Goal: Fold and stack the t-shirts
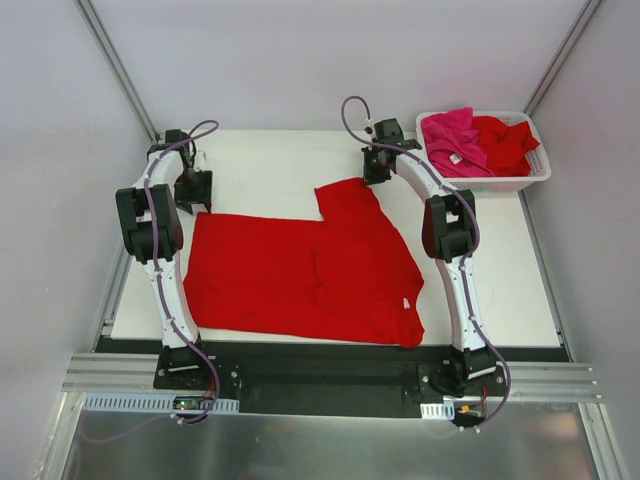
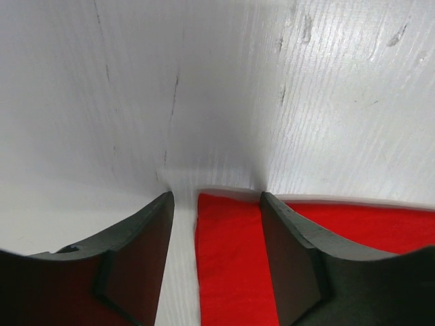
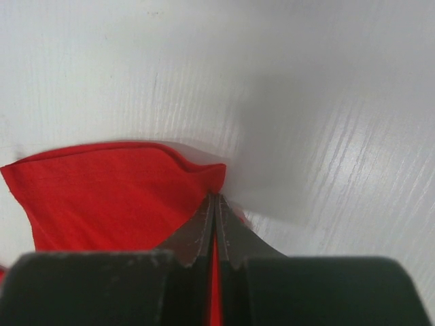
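Observation:
One red t-shirt (image 1: pixel 300 275) lies spread on the white table (image 1: pixel 260 160), with a sleeve flap reaching toward the back. My left gripper (image 1: pixel 193 200) hangs over the shirt's far left corner. In the left wrist view its jaws (image 2: pixel 216 197) stand apart, with that red corner (image 2: pixel 228 258) between the two fingers and running under the right one. My right gripper (image 1: pixel 375 175) is at the far tip of the flap. The right wrist view shows it (image 3: pixel 215 197) shut on the red cloth (image 3: pixel 109 190).
A white slotted basket (image 1: pixel 530 172) stands at the table's back right, holding a magenta-pink t-shirt (image 1: pixel 452 140) with a white label and another red t-shirt (image 1: pixel 505 142). Grey walls close in the table on both sides.

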`<state>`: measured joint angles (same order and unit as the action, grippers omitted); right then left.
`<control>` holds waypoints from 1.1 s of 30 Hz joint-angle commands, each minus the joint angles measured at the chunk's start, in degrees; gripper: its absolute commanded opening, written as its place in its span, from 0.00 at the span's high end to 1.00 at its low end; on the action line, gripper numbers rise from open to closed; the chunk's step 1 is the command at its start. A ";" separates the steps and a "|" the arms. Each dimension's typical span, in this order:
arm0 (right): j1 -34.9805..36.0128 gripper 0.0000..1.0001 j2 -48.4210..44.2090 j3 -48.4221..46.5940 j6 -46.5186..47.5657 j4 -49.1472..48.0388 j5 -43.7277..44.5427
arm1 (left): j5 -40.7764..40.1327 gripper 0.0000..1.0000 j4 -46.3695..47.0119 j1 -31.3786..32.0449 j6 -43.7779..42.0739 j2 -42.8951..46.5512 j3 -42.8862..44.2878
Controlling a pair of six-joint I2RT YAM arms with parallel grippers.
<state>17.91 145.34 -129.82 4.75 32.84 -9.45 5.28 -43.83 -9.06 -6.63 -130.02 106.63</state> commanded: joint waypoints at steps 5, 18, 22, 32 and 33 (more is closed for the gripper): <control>-0.25 0.99 -5.06 -0.08 0.70 0.38 -0.57 | -0.44 0.57 -0.99 -0.08 1.36 -0.33 0.77; -0.25 0.99 -4.98 0.00 0.70 0.47 -0.57 | -0.18 0.57 -1.43 0.10 2.41 0.90 0.07; -0.25 0.99 -5.06 0.18 0.70 0.47 -0.65 | -0.36 0.56 -1.69 0.62 2.41 1.34 -0.02; -0.16 0.99 -5.24 0.44 1.22 0.73 -0.39 | -0.27 0.56 -1.96 1.68 2.68 2.84 -2.39; -0.24 0.98 -5.24 0.53 1.22 0.82 -0.30 | -0.18 0.56 -1.96 1.94 2.77 3.10 -2.56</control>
<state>17.91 145.23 -129.49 5.13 32.86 -9.47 3.84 -43.55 -8.56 -5.08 -129.71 105.89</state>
